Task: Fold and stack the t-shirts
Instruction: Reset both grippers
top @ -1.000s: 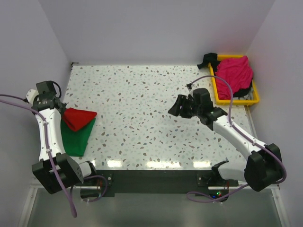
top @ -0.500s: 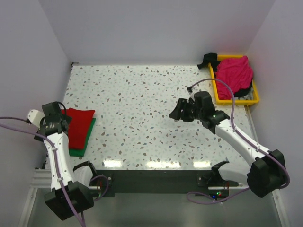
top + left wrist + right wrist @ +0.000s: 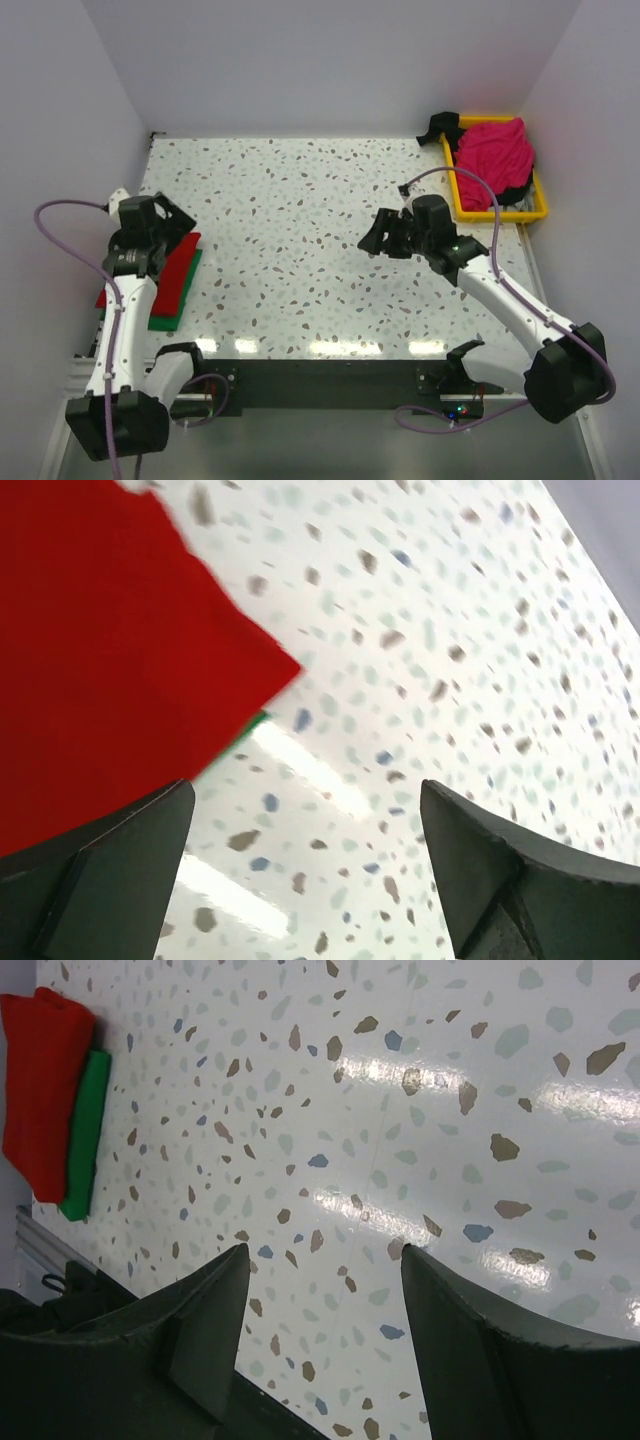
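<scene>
Since half a second ago the left gripper (image 3: 174, 222) has swung rightward over the far end of the pile, and it now hangs over the far corner of the red t-shirt (image 3: 178, 262) at the left edge of the table (image 3: 300, 200). The right arm has barely shifted. The red t-shirt lies folded flat on top of the folded green t-shirt (image 3: 172, 310), whose edge shows as a strip along the right side and near end of the pile; the left arm crosses over the pile's left part.

In the left wrist view the gripper (image 3: 305, 805) has its fingers (image 3: 110, 865) spread wide with only speckled tabletop between them. The red cloth (image 3: 100, 650) fills the upper left of that frame, and a sliver of green (image 3: 256, 723) peeks out under its corner.

The right gripper (image 3: 376, 234) sits right of centre in the top view, pointing left. Its own camera shows it (image 3: 325, 1255) spread too, holding nothing, with the red (image 3: 45, 1090) and green (image 3: 88, 1125) pile in the upper left of the frame.

The magenta-pink t-shirt (image 3: 495, 150) lies crumpled in the yellow tray (image 3: 500, 216) at the upper right, well apart from both grippers.
</scene>
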{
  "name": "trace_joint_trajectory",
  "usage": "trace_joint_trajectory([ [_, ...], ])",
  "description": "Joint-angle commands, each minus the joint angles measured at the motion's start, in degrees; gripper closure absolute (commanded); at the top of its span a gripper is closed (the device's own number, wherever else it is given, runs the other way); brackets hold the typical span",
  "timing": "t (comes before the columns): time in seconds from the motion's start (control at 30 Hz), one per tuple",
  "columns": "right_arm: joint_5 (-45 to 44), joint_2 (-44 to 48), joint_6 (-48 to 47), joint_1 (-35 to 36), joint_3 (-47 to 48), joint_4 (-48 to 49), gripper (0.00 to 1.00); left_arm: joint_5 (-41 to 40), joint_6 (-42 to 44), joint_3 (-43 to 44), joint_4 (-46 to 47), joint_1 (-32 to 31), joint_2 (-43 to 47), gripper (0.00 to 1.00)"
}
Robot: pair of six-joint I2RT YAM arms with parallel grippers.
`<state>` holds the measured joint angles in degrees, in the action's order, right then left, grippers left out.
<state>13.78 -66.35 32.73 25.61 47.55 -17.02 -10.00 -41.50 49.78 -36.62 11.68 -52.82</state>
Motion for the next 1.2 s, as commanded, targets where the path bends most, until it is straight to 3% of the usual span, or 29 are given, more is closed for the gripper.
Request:
trace_joint_trajectory([
  [0.0, -2.5, 1.3, -0.9, 0.2, 2.6, -1.1, 0.33, 3.1, -2.4, -0.2, 8.7, -8.8, -3.1, 0.0],
  [0.2, -6.6, 1.5, -2.0, 0.2, 4.2, -2.1, 0.27, 1.2, -3.7, 0.0, 18.4, -28.3, -12.9, 0.0],
  [0.4, -10.4, 1.4, -2.3, 0.2, 4.9, -2.6, 0.15, 2.2, -1.4, 2.0, 23.1, -40.0, -20.3, 0.0],
  [0.57, -12.6, 1.3, -2.0, 0.3, 4.3, -1.6, 0.01, 9.7, -0.4, -1.4, 33.2, -42.3, -22.5, 0.0],
  [0.67, -13.3, 0.6, -1.4, 0.3, 4.5, -0.9, 0.01, 13.4, -0.1, -1.8, 35.1, -43.6, -23.4, 0.0],
  [1.17, -11.6, -2.5, -0.9, 0.3, 5.4, 3.0, 0.01, 11.3, 2.5, 0.7, 31.2, -44.8, -20.6, 0.0],
])
